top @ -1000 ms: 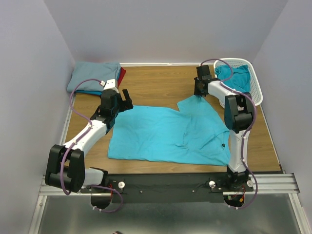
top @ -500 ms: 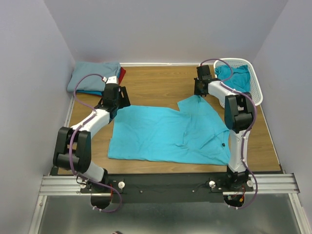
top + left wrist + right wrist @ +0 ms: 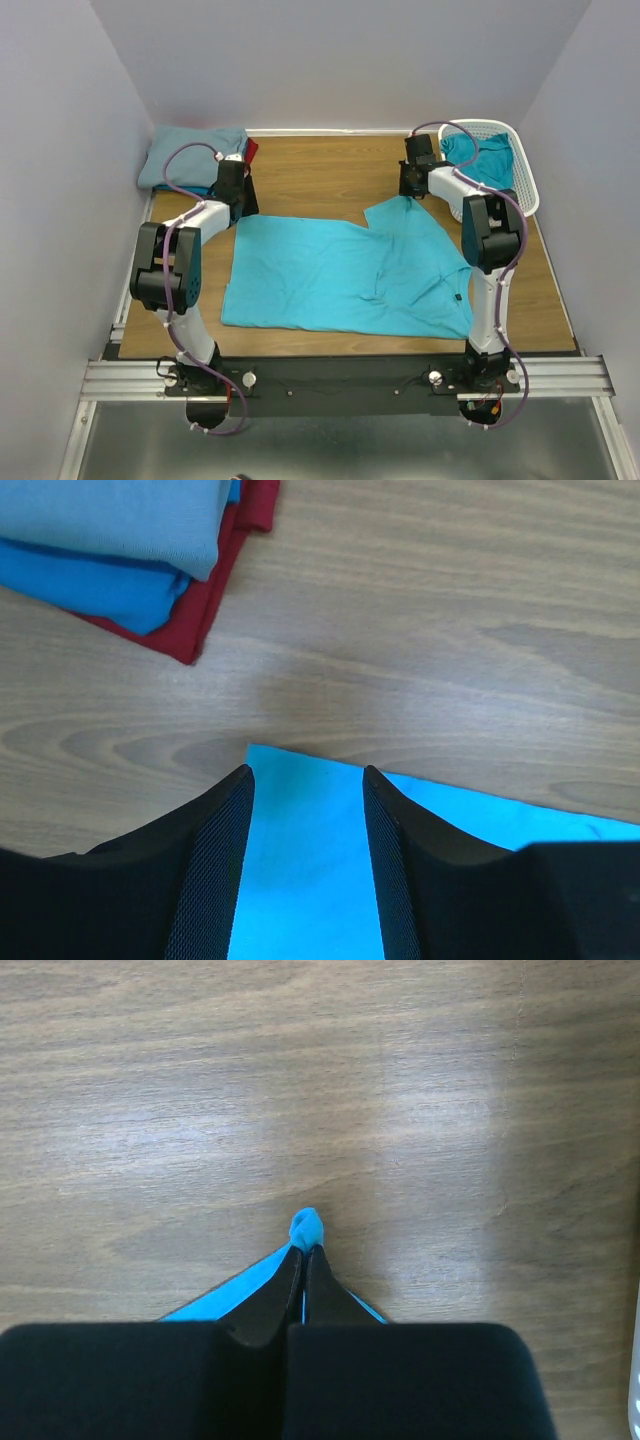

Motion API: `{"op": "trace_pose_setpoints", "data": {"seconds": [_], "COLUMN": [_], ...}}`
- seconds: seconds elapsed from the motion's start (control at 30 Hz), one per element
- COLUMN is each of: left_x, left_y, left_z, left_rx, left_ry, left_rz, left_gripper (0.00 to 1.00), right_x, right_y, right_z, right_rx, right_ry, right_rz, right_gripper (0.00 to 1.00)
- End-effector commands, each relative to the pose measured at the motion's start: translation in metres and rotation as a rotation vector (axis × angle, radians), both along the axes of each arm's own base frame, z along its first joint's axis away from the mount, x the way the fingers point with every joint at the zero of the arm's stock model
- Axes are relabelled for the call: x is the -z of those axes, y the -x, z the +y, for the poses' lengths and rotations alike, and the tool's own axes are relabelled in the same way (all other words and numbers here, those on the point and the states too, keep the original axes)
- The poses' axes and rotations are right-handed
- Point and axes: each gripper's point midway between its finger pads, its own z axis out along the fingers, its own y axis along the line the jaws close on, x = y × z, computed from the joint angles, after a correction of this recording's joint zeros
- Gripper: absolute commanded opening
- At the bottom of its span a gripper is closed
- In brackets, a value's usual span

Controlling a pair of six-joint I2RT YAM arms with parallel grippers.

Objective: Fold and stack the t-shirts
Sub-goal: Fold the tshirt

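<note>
On the wooden desk (image 3: 320,165) a turquoise t-shirt (image 3: 340,275) is spread almost flat, with some wrinkles near its middle and one corner reaching toward the far right. At this corner the right tool (image 3: 303,1252) is clenched on the turquoise t-shirt: in the right wrist view a small knob of cloth is seen pinched between the closed fingertips, just above the wood. At the far left corner of the same shirt the left tool (image 3: 306,775) is lowered with its jaws apart. The corner of the cloth is seen between the two fingers, and nothing is gripped by them. Whether the fingers touch the cloth cannot be told. Beyond the left tool, in the far left corner of the desk, folded t-shirts (image 3: 195,158) are stacked: a grey-blue one on top, a blue one under it and a red one lowest. A white basket (image 3: 525,188) is placed at the far right, and a teal t-shirt (image 3: 492,158) is lying in it.
</note>
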Motion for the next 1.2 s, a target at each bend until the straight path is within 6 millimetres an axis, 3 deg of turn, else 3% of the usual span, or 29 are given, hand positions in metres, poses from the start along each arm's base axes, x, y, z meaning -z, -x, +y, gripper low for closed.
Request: {"op": "trace_pose_setpoints", "data": {"seconds": [0.0,0.2,0.5,0.73,0.8,1.0,1.13,1.17], "left_x": [0.017,0.029,0.046,0.043,0.043,0.044,0.046,0.046], "left_y": [0.009,0.013,0.005,0.001,0.0,-0.005,-0.004,-0.004], "left_z": [0.006,0.017,0.016,0.02,0.021,0.017,0.016,0.016], "left_rx": [0.014,-0.016,0.016,0.01,0.007,0.026,0.03,0.032], "left_ry": [-0.012,-0.025,-0.022,-0.015,-0.016,-0.007,-0.003,-0.003], "left_rz": [0.069,0.093,0.128,0.113,0.108,0.102,0.105,0.104], "left_gripper": [0.55,0.55,0.53,0.49,0.44,0.41,0.35,0.28], "right_x": [0.013,0.015,0.014,0.012,0.013,0.01,0.009,0.009], "right_y": [0.017,0.019,0.02,0.02,0.021,0.021,0.021,0.021], "right_z": [-0.001,0.0,-0.003,-0.002,-0.002,-0.001,-0.002,-0.001], "right_rx": [-0.015,-0.02,-0.014,-0.015,-0.017,-0.019,-0.017,-0.02], "right_ry": [-0.006,-0.011,-0.005,-0.007,-0.01,-0.013,-0.011,-0.013], "right_rz": [0.068,0.076,0.074,0.072,0.074,0.07,0.068,0.067], "right_gripper": [0.0,0.0,0.0,0.0,0.0,0.0,0.0,0.0]}}
